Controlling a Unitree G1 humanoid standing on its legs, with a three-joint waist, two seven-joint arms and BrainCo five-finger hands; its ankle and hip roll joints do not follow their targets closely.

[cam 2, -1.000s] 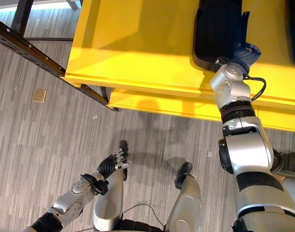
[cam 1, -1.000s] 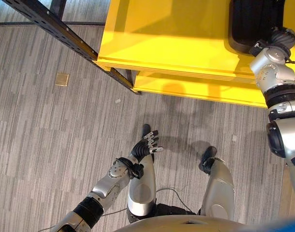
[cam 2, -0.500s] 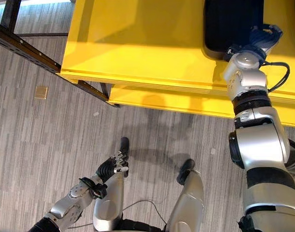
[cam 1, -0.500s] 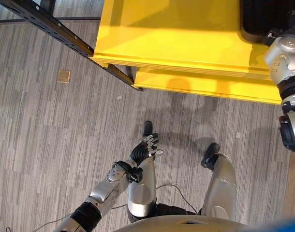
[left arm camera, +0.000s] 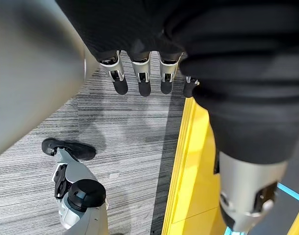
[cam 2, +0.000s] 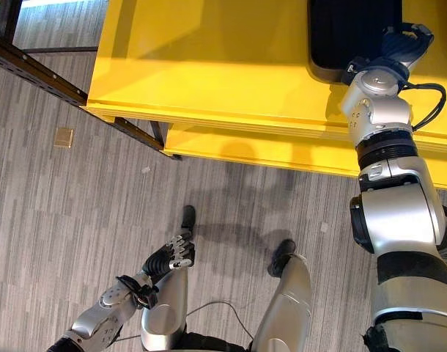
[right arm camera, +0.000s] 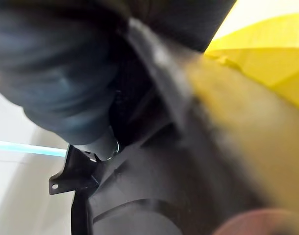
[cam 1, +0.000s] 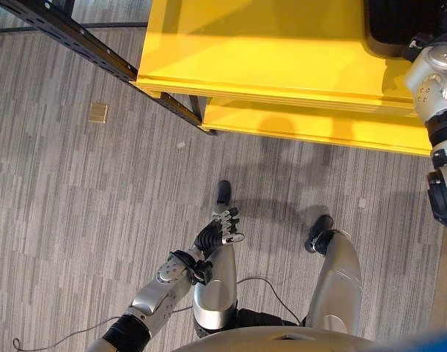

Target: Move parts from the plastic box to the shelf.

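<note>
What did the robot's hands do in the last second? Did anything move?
The right hand reached further onto the yellow shelf, by the black part; its fingers are hidden, so a grasp cannot be told. The left hand drew back slightly, hanging low over the floor, fingers relaxed and empty. The camera shifted a little too. The small tan square on the floor stayed put.

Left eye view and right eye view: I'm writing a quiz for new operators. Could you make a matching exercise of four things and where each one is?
Things:
1. left hand
2. right hand
3. black box
4. tan square

Places:
A. on the yellow shelf
B. flat on the grey floor
C. low over the floor, fingers relaxed, empty
D. at the box's edge

Pairs: 1-C, 2-D, 3-A, 4-B
</note>
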